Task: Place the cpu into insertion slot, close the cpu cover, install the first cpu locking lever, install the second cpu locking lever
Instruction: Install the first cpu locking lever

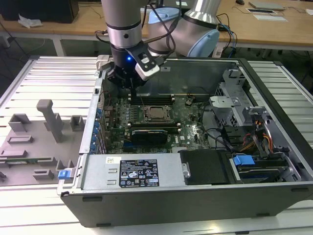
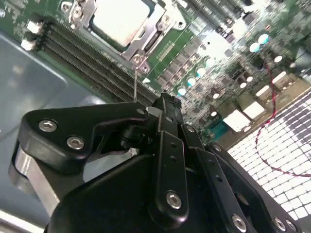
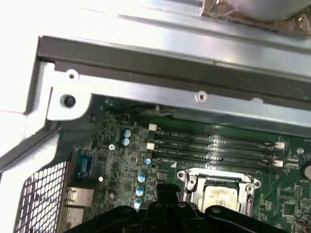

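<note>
The cpu (image 2: 119,22) lies flat in the insertion slot (image 1: 155,120) in the middle of the green motherboard (image 1: 190,128). The cpu cover (image 2: 80,17) is down around it as a silvery frame. A thin wire locking lever (image 2: 135,80) rises from the socket's corner toward my gripper (image 2: 166,100). The gripper's black fingers are pressed together and shut; I cannot tell whether they touch the lever. In the exterior view the gripper (image 1: 132,97) reaches down over the memory slots, just beyond the socket toward the exterior view's left. The first wrist view has the gripper (image 3: 167,193) beside the cpu (image 3: 221,196).
Long black memory slots (image 2: 82,60) run beside the socket. The case's metal wall (image 3: 194,82) stands close behind the gripper. A labelled power supply (image 1: 139,171), a drive cage (image 1: 230,105) and a red cable (image 2: 272,97) crowd the case. Grey fixture blocks (image 1: 49,117) sit outside.
</note>
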Action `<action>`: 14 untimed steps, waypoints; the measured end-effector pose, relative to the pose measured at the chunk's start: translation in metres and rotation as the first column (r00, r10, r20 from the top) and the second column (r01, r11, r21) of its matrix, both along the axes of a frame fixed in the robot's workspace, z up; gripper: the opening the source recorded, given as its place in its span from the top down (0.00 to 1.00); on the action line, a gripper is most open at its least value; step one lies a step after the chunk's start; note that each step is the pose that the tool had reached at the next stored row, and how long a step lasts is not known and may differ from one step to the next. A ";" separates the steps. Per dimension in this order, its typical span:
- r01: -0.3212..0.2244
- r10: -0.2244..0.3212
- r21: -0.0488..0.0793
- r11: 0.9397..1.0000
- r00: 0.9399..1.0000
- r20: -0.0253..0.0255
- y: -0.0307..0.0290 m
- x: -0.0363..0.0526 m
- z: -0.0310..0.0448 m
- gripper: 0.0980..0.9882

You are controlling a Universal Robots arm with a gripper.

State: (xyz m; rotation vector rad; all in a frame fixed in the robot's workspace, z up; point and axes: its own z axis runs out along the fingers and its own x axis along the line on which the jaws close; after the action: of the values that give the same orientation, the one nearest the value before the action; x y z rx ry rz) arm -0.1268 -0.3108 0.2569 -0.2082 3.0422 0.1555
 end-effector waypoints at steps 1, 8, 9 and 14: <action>0.000 0.000 0.027 1.000 1.000 0.005 0.0000 -0.0007 0.0000 0.99; 0.000 0.000 0.065 0.998 1.000 0.009 -0.0001 0.0034 0.0000 0.99; 0.000 0.000 0.065 0.998 1.000 0.007 -0.0003 0.0075 0.0000 0.99; 0.001 -0.001 0.065 0.998 1.000 -0.001 -0.0019 0.0249 0.0000 0.99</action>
State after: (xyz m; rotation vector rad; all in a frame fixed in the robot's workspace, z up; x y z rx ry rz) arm -0.1019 -0.3127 0.2569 -0.2025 3.0325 0.2538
